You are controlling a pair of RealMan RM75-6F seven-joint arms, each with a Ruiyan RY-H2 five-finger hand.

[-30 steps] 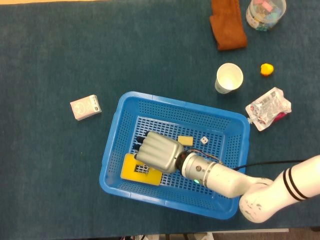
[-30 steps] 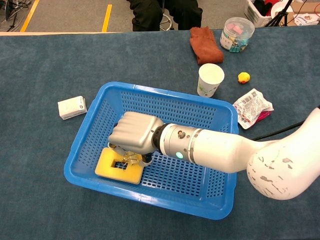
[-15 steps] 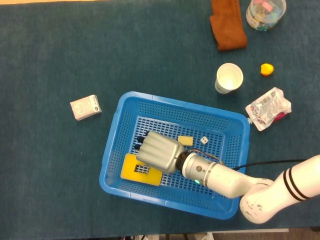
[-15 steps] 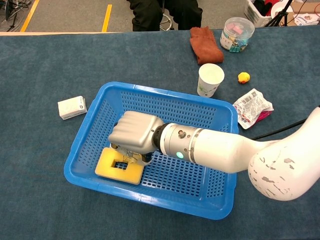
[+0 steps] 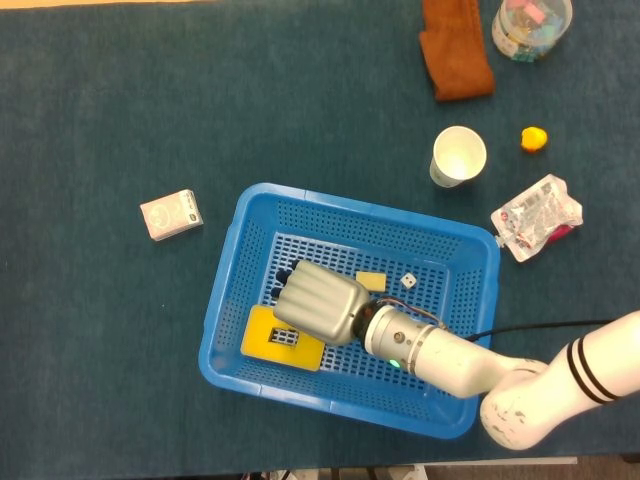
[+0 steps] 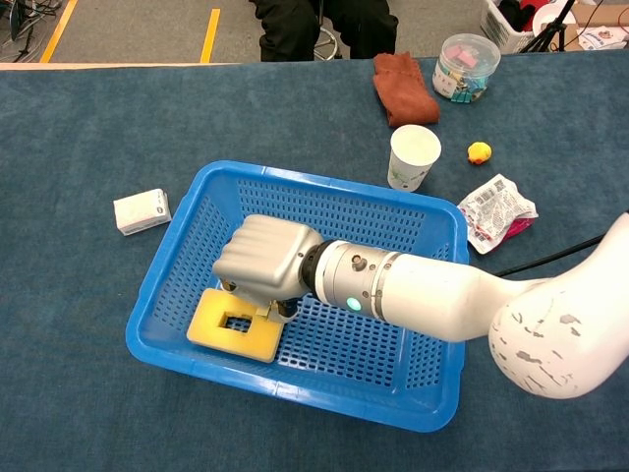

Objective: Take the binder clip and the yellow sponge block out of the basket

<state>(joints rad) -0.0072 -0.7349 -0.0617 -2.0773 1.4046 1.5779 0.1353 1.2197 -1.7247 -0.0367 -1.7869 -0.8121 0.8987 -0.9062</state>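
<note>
The yellow sponge block (image 6: 234, 326) lies flat in the near-left corner of the blue basket (image 6: 197, 231), its long axis running left to right along the near wall, with a rectangular hole in its middle. The right hand (image 6: 263, 266) hovers knuckles-up over its right end, fingers curled underneath; whether they pinch anything cannot be told. The binder clip is not clearly visible. A small pale block (image 5: 371, 282) lies just right of the hand. On the table sit a white box (image 5: 171, 214) and a paper cup (image 5: 458, 156).
</note>
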